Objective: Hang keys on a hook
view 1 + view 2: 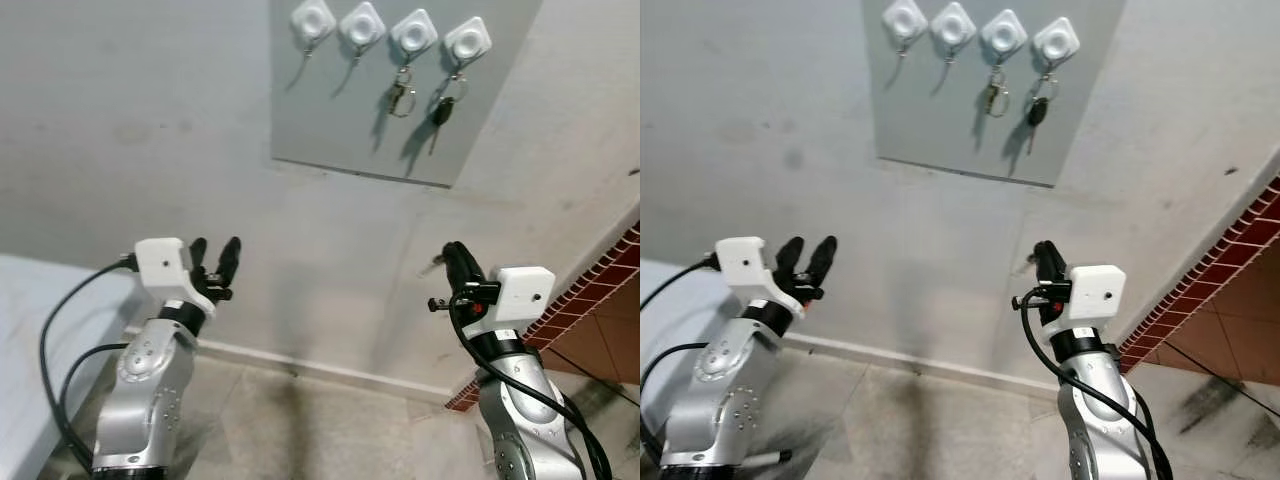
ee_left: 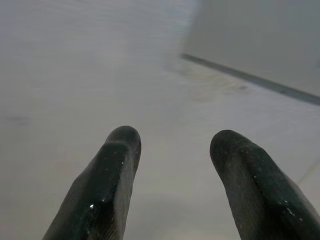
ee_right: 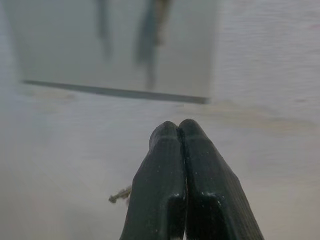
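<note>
Head views, panel: a grey panel is fixed to the pale wall, high above both grippers.
Head views, hooks: four white hooks sit in a row along the panel's top edge.
Head views, hung keys: a small bunch of keys hangs from the third hook, and a black-headed key hangs from the fourth; the first two hooks carry nothing.
Head views, left gripper: the left gripper is raised toward the bare wall, well below and to the left of the panel, fingers spread apart with nothing between them.
Head views, right gripper: the right gripper points up at the wall below the panel's right end, its fingers pressed together; a small metal piece pokes out just beside them on the left.
Head views, floor: red tiling lies to the right of the right arm.
Left wrist view: two black fingertips stand apart, released, with plain wall beyond and the panel's lower edge ahead of them.
Right wrist view: the fingertips are clenched flat against each other; a small key tip sticks out sideways lower down beside them. The panel and its blurred hanging keys lie straight ahead, beyond the tips.
</note>
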Controlling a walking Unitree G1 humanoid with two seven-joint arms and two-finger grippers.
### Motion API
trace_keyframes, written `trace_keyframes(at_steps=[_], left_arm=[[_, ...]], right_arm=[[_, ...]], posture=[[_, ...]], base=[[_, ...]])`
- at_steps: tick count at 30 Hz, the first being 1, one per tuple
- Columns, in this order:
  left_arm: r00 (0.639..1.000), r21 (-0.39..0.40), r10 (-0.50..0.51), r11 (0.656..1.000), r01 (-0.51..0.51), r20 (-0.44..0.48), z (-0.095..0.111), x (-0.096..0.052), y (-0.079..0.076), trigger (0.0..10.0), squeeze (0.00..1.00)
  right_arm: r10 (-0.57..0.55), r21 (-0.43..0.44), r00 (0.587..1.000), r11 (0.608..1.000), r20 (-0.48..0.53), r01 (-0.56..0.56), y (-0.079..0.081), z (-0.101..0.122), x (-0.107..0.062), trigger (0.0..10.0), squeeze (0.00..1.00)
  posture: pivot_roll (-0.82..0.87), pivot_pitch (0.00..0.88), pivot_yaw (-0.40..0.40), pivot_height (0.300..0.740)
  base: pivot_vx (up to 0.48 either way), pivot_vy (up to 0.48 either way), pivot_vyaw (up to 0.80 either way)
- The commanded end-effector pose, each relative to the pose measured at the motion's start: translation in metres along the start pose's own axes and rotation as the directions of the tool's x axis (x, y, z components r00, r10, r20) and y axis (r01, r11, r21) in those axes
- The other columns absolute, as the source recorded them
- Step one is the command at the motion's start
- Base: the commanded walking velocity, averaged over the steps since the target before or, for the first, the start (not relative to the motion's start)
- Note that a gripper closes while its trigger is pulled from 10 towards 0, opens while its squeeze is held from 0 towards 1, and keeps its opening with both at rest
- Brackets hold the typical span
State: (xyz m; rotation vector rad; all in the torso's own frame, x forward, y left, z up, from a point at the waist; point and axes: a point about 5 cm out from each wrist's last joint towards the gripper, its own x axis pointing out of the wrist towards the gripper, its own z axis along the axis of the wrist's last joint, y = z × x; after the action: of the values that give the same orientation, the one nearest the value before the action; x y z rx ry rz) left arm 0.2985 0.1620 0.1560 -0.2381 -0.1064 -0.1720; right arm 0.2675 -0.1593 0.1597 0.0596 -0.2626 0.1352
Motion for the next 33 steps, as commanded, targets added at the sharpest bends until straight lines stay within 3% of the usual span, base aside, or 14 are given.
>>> trace_keyframes(at_steps=[1, 10, 16, 23, 26, 30, 33], left_arm=[[1.0, -0.006, -0.028, 1.0, 0.028, 0.009, 0.001, 0.001, -0.01, 10.0, 0.0], [0.999, -0.029, 0.001, 1.0, 0.0, 0.035, 0.002, 0.0, -0.011, 10.0, 0.0], [0.998, -0.003, -0.016, 1.0, 0.016, 0.055, 0.009, 0.002, -0.013, 10.0, 0.0], [0.995, 0.012, -0.061, 0.998, 0.06, 0.075, 0.021, 0.015, -0.021, 10.0, 0.0], [0.995, 0.018, -0.065, 0.998, 0.064, 0.08, 0.024, 0.018, -0.022, 10.0, 0.0], [0.991, 0.033, -0.083, 0.996, 0.08, 0.109, 0.037, 0.026, -0.018, 10.0, 0.0], [0.988, 0.057, -0.109, 0.993, 0.104, 0.113, 0.041, 0.029, -0.021, 10.0, 0.0]], right_arm=[[-0.006, -0.006, 1.0, 1.0, 0.016, 0.006, -0.004, 0.006, -0.001, 10.0, 0.0], [0.013, -0.011, 1.0, 1.0, 0.005, -0.013, -0.003, 0.004, -0.001, 10.0, 0.0], [0.04, -0.01, 0.999, 0.999, 0.005, -0.04, -0.003, 0.007, 0.004, 10.0, 0.0], [0.215, -0.008, 0.975, 0.977, 0.046, -0.215, 0.01, 0.02, 0.03, 10.0, 0.0], [0.239, -0.012, 0.97, 0.971, 0.055, -0.238, 0.013, 0.023, 0.037, 10.0, 0.0], [0.332, 0.006, 0.939, 0.943, 0.085, -0.334, 0.026, 0.031, 0.061, 10.0, 0.0], [0.375, 0.021, 0.922, 0.925, 0.094, -0.379, 0.032, 0.034, 0.069, 10.0, 0.0]], posture=[[0.05, 0.106, -0.037, 0.74], [0.05, 0.106, -0.044, 0.74], [0.05, 0.104, -0.044, 0.74], [0.04, 0.109, -0.045, 0.74], [0.05, 0.108, -0.046, 0.74], [0.05, 0.111, -0.055, 0.74], [0.06, 0.111, -0.058, 0.74]], base=[[0.322, 0.0, 0.0], [0.0, 0.0, 0.0], [0.0, 0.0, 0.0], [0.0, 0.0, 0.0], [0.0, 0.0, 0.0], [0.0, 0.0, 0.0], [0.0, 0.0, 0.0]])
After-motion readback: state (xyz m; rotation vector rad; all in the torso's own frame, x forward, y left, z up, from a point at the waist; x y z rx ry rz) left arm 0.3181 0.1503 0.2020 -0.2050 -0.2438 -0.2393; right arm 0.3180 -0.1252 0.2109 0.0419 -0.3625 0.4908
